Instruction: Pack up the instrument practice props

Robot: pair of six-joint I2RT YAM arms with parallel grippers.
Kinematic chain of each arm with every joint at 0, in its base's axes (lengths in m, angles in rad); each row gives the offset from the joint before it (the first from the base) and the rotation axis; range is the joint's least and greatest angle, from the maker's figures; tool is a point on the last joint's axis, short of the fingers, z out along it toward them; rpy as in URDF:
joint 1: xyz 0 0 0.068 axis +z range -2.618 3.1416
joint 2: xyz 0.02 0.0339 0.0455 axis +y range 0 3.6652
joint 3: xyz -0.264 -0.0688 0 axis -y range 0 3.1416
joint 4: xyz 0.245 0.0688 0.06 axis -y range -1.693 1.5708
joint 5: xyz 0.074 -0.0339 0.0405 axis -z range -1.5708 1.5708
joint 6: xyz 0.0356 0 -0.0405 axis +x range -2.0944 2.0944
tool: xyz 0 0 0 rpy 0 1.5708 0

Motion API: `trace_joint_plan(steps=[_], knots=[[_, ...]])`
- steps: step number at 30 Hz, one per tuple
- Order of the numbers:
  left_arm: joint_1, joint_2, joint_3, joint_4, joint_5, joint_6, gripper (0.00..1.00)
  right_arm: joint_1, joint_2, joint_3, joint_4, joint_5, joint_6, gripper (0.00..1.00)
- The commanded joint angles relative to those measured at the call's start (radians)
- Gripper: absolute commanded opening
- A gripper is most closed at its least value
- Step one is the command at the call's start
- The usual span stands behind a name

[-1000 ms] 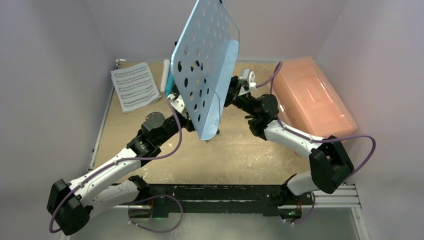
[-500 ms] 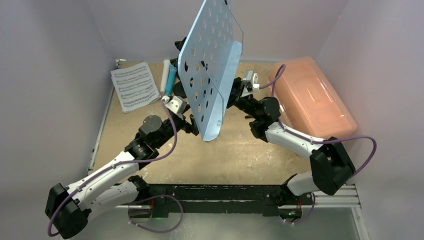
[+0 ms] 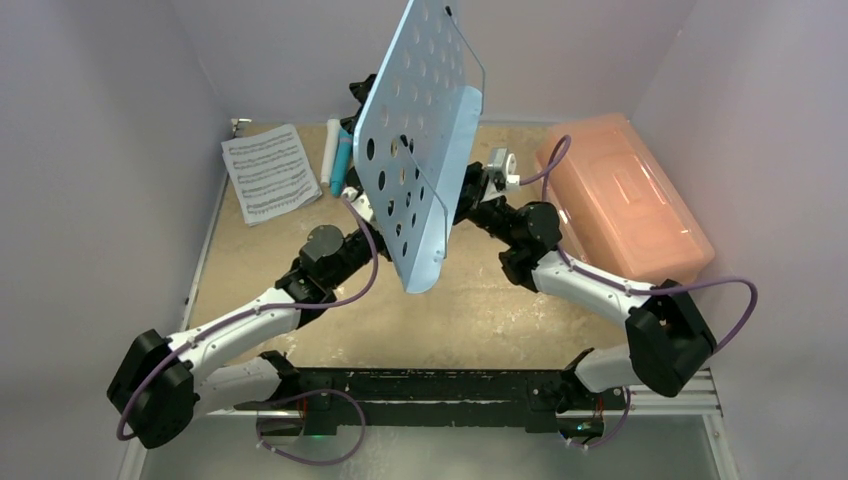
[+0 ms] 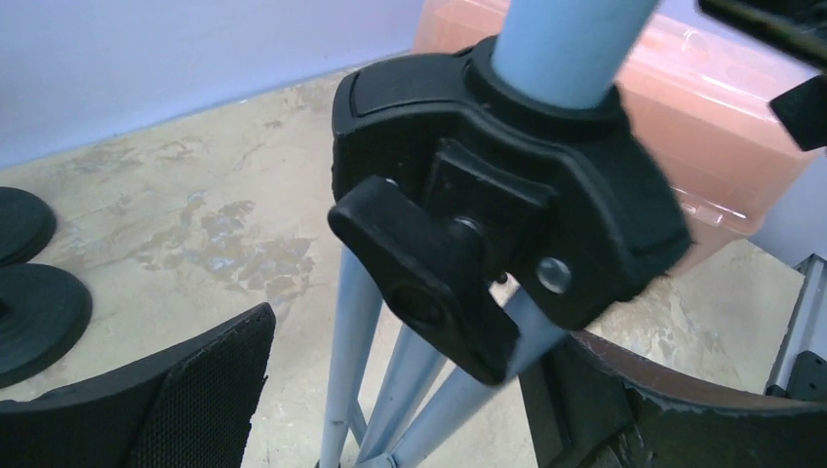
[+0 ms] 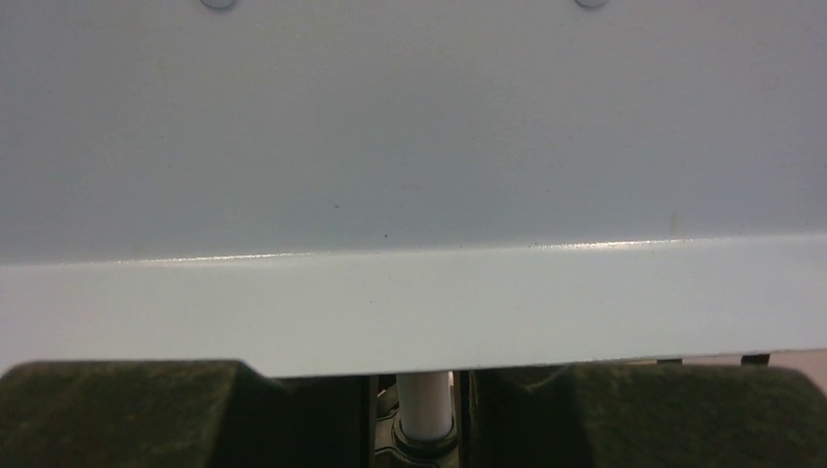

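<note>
Packing has barely begun: the pink box [image 3: 625, 195] sits apparently closed at the right of the desk [image 3: 480, 310], while the sheet music [image 3: 270, 172], microphones [image 3: 335, 155] and mic holders [image 4: 34, 312] lie out at the far left, none stowed. The music rack [image 3: 420, 150] stands unfolded mid-desk. The left gripper [image 4: 400, 380] has its jaws spread wide either side of the black tripod hub [image 4: 507, 205], gripping nothing, and the right gripper [image 5: 419, 429] has its jaws pinched close about the pale post [image 5: 425, 395], apparently holding it.
</note>
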Motion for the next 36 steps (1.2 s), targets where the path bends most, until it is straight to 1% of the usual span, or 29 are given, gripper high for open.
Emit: trace_joint_plan(steps=[1,5,12,17,23,26,29,32,36], knots=[[-0.006,0.056,0.026,0.119,0.025,-0.022,0.88,0.027,-0.064,-0.011,-0.013,0.047,-0.012,0.00],[-0.009,0.073,0.019,0.152,-0.043,-0.014,0.89,0.045,-0.095,-0.022,-0.042,0.074,-0.029,0.00],[-0.025,0.106,0.011,0.246,-0.046,-0.044,0.84,0.081,-0.145,-0.028,-0.125,0.184,-0.045,0.00],[-0.064,0.124,-0.002,0.294,-0.050,-0.071,0.82,0.103,-0.185,-0.031,-0.188,0.271,-0.050,0.00],[-0.121,0.102,-0.036,0.294,-0.216,-0.065,0.81,0.119,-0.212,-0.050,-0.208,0.338,-0.059,0.00],[-0.132,0.091,-0.048,0.269,-0.300,-0.051,0.78,0.122,-0.214,-0.061,-0.210,0.339,-0.061,0.00],[-0.133,0.082,-0.060,0.253,-0.340,-0.035,0.71,0.123,-0.219,-0.073,-0.205,0.322,-0.071,0.00],[-0.134,0.084,-0.067,0.274,-0.351,-0.012,0.67,0.125,-0.219,-0.082,-0.178,0.292,-0.081,0.00],[-0.133,0.092,-0.051,0.296,-0.336,0.031,0.58,0.124,-0.205,-0.072,-0.165,0.257,-0.082,0.00]])
